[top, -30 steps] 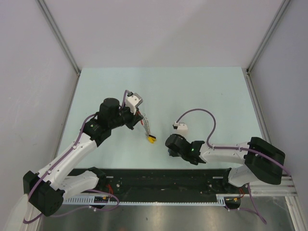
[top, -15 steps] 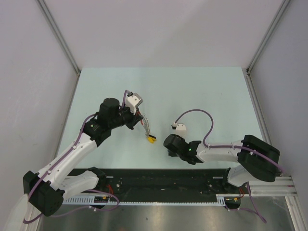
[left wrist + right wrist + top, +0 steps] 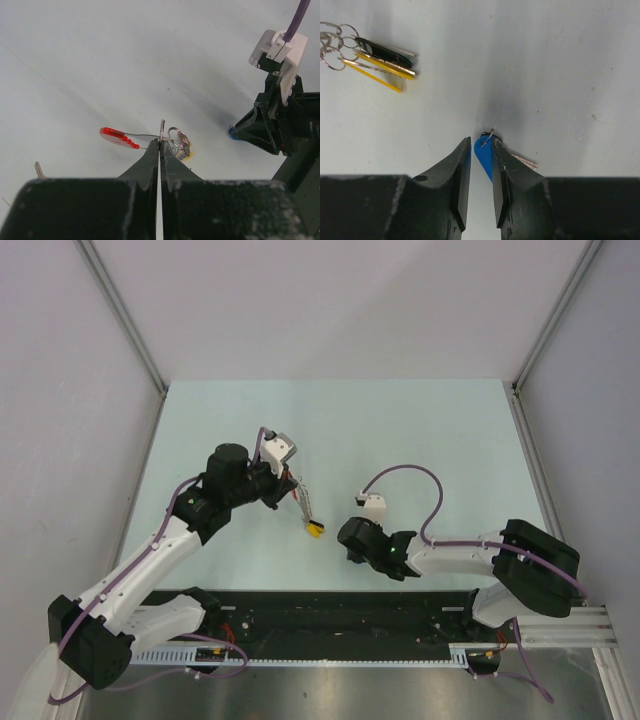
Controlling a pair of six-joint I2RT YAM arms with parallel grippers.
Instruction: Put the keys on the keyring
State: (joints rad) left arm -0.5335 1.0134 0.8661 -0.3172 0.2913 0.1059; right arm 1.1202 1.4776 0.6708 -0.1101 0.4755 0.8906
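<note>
My left gripper (image 3: 160, 143) is shut on the thin metal wire of the keyring (image 3: 176, 142) and holds it well above the table. The curved red piece (image 3: 118, 136) sticks out to the left, and coiled rings and a yellow cap hang to the right. In the top view the keyring (image 3: 308, 512) dangles below my left gripper (image 3: 292, 485). My right gripper (image 3: 481, 145) is low on the table. Its jaws stand narrowly apart around the blue key (image 3: 483, 151), which leans on the right finger. The green cap is not visible.
The yellow-capped keys and a black one (image 3: 384, 56) of the keyring lie up and left of my right gripper. A bare silver key blade (image 3: 38, 169) lies on the table at the lower left of the left wrist view. Grey walls enclose the table.
My right gripper has shifted slightly left, towards the keyring. The left arm and the keyring have not moved.
</note>
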